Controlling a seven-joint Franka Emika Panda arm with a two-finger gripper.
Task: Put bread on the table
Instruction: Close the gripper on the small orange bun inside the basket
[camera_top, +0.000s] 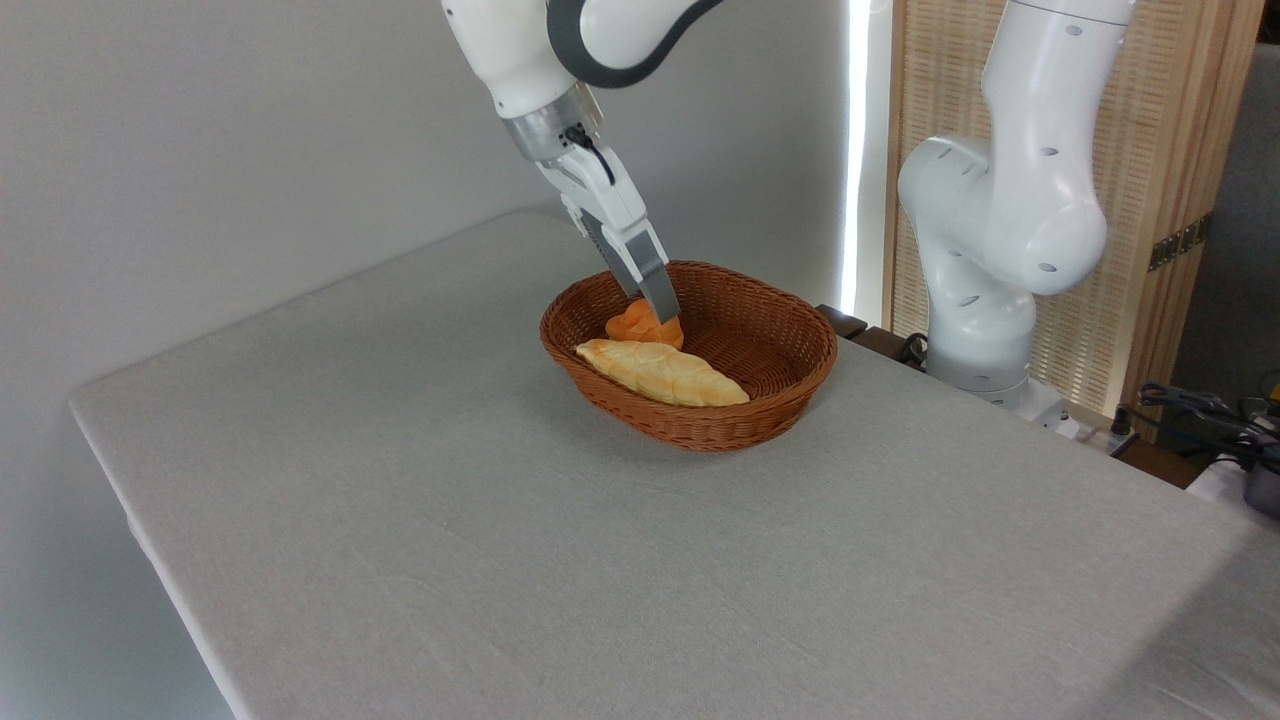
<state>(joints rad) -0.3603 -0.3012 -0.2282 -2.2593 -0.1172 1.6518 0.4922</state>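
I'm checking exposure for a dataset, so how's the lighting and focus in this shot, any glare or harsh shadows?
In the fixed camera view: soft even light, sharp focus; a blown-out white strip beside the slatted screen; a faint shadow under the basket; a dim lower-right table corner; the claw half hides the bread.

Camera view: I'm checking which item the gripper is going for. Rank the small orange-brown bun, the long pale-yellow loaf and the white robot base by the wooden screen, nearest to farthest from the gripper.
1. Small orange-brown bun, in the brown wicker basket, at the gripper tips.
2. Long pale-yellow loaf, just in front of the bun.
3. White robot base, off the table's far right edge.
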